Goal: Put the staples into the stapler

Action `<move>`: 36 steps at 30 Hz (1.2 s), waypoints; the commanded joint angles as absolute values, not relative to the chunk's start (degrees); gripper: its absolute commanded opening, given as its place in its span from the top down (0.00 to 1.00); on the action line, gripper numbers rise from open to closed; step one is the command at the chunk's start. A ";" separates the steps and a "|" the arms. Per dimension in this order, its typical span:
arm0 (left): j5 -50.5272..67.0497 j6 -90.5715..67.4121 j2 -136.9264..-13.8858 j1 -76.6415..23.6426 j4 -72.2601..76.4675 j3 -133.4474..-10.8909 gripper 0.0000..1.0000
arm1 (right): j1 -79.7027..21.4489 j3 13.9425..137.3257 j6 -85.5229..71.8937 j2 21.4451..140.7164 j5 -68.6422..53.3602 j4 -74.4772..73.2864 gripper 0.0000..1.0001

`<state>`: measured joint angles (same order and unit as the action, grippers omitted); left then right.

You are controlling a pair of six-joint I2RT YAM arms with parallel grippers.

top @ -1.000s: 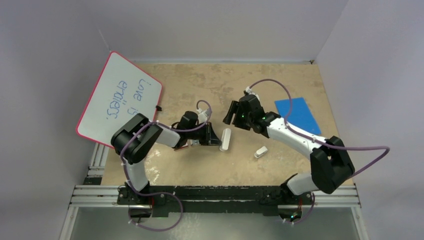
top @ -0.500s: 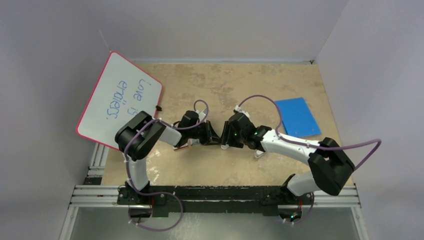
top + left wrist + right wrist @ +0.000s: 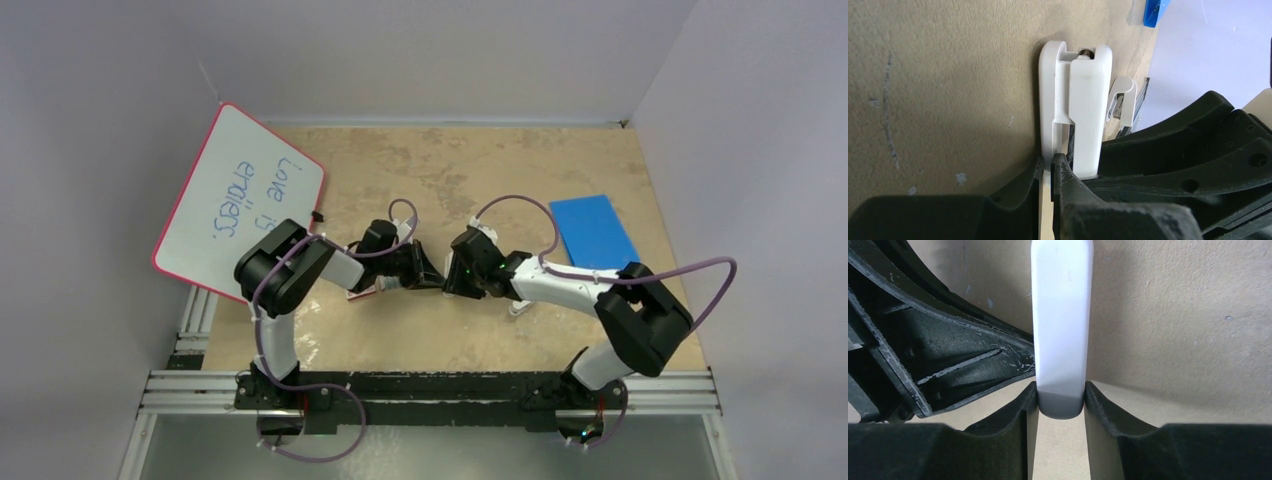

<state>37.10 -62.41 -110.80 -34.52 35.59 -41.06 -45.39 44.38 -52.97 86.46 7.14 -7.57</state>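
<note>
Right gripper point(image 3: 1060, 396): jaws clamped on the stapler point(image 3: 1061, 315), with one finger point(image 3: 1029, 407) on each side of its rounded near end, both touching. The rest of the bar runs straight out ahead of the jaws, lying on the table point(image 3: 1178, 315).

Left gripper point(image 3: 1048, 169): jaws clenched, only a sliver of gap. Its tips are up against the stapler, close beside the right jaws. In the left wrist view the bar's thin white rail runs into that sliver; can't tell if it's actually pinched. From that side the stapler shows two white parts with a dark slot between them and a dark pin at the end farthest from the jaws.

Short white piece point(image 3: 1123, 100): across the stapler from the left jaws, near it.

Blue card point(image 3: 595, 232): well back from the right jaws, on their wrist side.

Whiteboard point(image 3: 240, 200): well behind the left jaws, propped at the table's left edge.
</note>
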 commanded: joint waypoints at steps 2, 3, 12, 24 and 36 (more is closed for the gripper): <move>37.35 -59.51 -110.84 -34.19 36.33 -43.65 1.00 | -45.70 45.85 -55.34 84.80 6.19 -8.96 0.70; 37.33 -58.71 -110.64 -34.26 36.10 -43.52 1.00 | -45.70 46.60 -56.06 83.85 6.01 -10.72 0.72; 38.20 -50.89 -110.42 -34.23 32.96 -43.33 1.00 | -41.85 56.86 -54.28 78.50 17.63 -20.05 0.72; 38.46 -48.22 -112.56 -34.28 32.54 -44.01 1.00 | -35.51 62.24 -48.58 84.45 16.15 -15.82 0.71; 39.33 -48.13 -114.26 -34.27 31.89 -44.83 1.00 | -35.24 68.84 -47.13 95.23 24.52 -14.54 0.67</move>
